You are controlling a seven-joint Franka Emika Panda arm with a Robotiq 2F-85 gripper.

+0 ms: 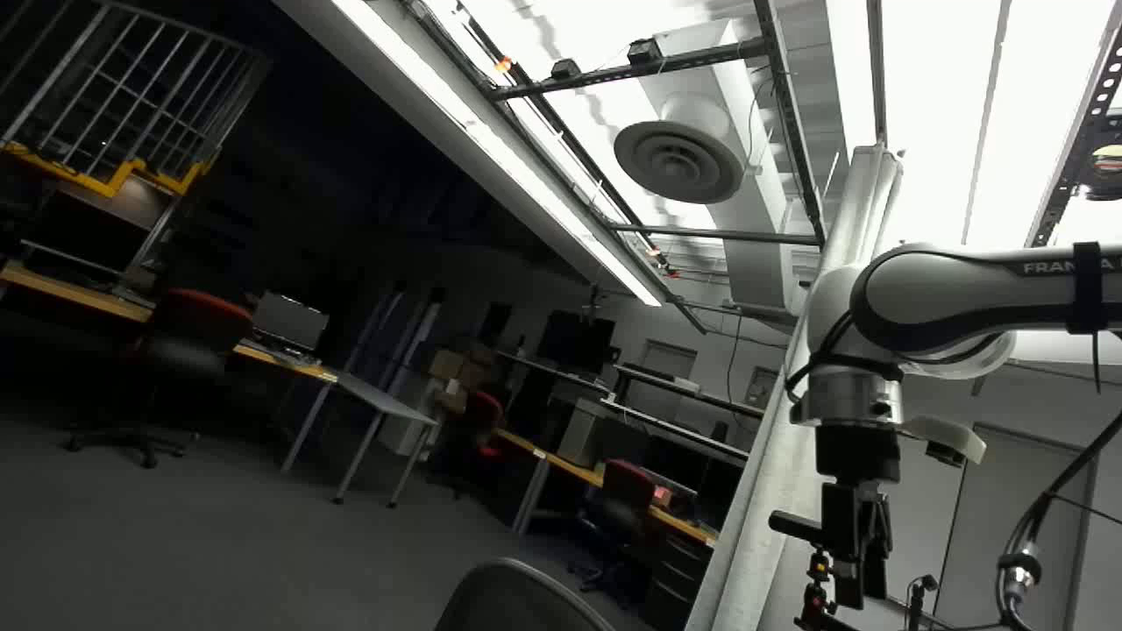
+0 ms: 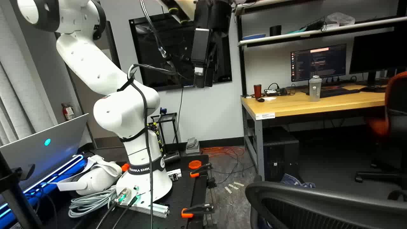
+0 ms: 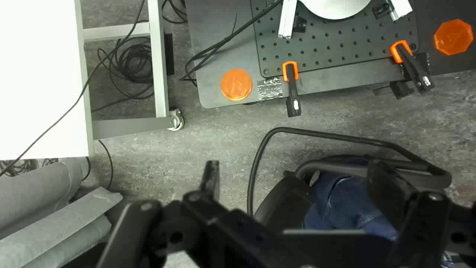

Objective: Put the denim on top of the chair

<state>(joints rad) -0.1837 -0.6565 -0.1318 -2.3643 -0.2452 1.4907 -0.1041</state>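
The denim (image 3: 346, 201) is a crumpled dark blue cloth lying on the black chair (image 3: 284, 197), partly under the chair's curved tube in the wrist view. In an exterior view a bit of the denim (image 2: 294, 180) shows behind the chair's black frame (image 2: 295, 192); the rest is hidden. Only the top of a dark chair back (image 1: 517, 596) shows in an exterior view. My gripper (image 3: 297, 176) is open and empty, its fingers wide apart above the chair. It hangs pointing down, well above the chair, in both exterior views (image 1: 859, 589) (image 2: 204, 83).
A black table (image 3: 223, 44) with orange clamps (image 3: 292, 85) and an orange disc (image 3: 236, 85) borders the chair. A white table (image 3: 44, 82) and grey rolls (image 3: 55, 227) lie left in the wrist view. A wooden desk (image 2: 292, 106) stands behind the chair.
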